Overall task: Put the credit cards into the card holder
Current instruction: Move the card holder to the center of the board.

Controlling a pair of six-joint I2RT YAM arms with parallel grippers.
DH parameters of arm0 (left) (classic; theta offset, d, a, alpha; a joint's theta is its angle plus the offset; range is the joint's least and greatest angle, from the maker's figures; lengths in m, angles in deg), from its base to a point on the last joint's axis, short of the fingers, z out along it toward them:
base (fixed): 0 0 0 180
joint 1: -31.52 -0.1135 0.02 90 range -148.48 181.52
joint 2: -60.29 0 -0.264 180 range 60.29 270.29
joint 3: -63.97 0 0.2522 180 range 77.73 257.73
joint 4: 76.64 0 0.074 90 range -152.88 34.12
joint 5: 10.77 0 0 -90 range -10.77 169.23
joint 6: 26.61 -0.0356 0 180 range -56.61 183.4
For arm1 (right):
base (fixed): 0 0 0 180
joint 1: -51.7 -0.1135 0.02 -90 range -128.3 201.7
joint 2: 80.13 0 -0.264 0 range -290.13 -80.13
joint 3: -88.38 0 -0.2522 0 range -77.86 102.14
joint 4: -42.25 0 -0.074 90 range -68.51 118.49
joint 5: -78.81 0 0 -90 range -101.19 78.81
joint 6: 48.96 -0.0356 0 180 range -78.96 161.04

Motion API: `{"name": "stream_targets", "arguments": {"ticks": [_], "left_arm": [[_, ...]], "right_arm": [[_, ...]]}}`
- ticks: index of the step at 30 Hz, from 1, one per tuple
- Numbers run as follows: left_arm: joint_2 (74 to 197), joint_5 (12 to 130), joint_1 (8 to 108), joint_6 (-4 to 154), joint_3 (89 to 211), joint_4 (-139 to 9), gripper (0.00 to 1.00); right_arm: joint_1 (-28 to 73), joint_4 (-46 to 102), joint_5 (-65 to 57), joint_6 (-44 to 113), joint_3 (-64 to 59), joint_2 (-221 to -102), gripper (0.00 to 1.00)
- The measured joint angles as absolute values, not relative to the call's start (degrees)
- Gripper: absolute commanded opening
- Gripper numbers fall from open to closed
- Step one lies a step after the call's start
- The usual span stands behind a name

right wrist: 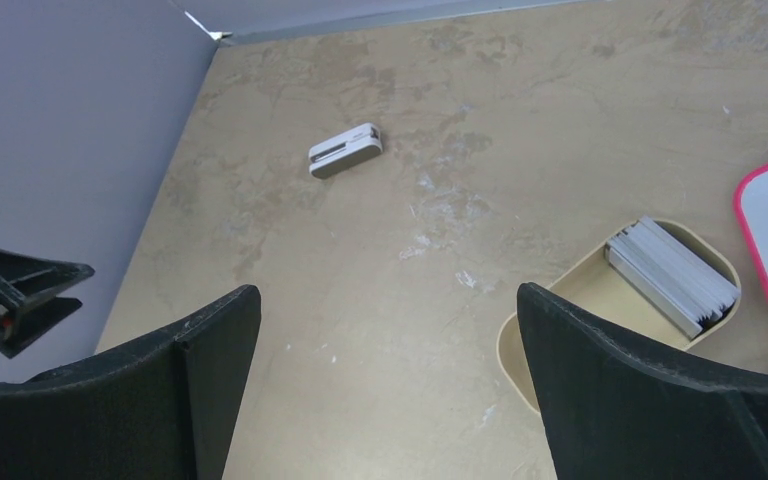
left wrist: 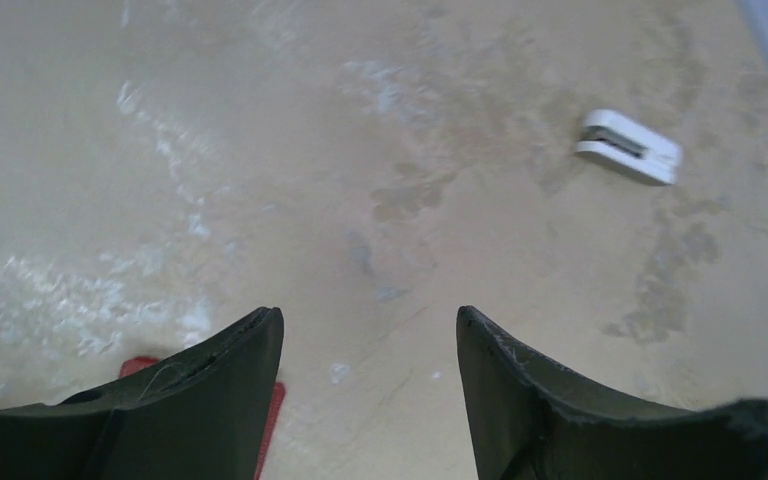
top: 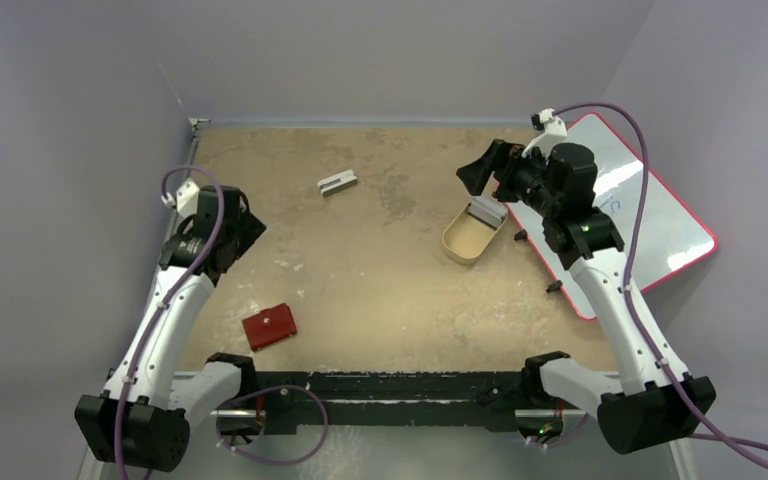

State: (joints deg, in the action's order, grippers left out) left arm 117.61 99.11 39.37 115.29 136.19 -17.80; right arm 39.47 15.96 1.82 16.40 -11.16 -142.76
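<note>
The red card holder lies closed on the table at the near left; a red sliver of it shows beside my left finger in the left wrist view. A stack of grey cards stands on edge in a tan oval tray right of centre, and also shows in the right wrist view. My left gripper is open and empty, held above the table beyond the holder. My right gripper is open and empty, hovering just beyond and left of the tray.
A small grey-white block lies at the far middle of the table. A pink-edged whiteboard lies along the right side, under my right arm. Walls close off the far and left sides.
</note>
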Motion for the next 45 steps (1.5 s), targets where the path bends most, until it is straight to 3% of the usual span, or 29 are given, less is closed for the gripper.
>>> {"name": "stream_targets", "arguments": {"ticks": [7, 13, 31, 37, 45], "left_arm": [[123.67, 101.86, 39.37, 128.58, 125.44, -13.71, 0.63], [130.27, 101.86, 39.37, 135.47, 121.83, -10.76, 0.69], [123.40, 97.27, 42.19, 143.29, 109.22, -11.00, 0.70], [123.25, 94.87, 50.04, 145.74, 109.44, -18.13, 0.69], [131.58, 91.46, 60.97, 151.40, 111.71, -39.81, 0.70]], "right_arm": [[39.47, 16.92, 3.94, 16.05, -12.04, -143.15, 0.99], [39.47, 18.23, 5.19, 15.96, -12.56, -143.17, 0.99], [39.47, 18.08, 6.57, 16.16, -12.84, -143.06, 0.99], [39.47, 18.18, 7.81, 16.27, -14.75, -143.06, 0.98], [39.45, 17.77, 10.04, 16.16, -21.46, -143.06, 0.93]]}}
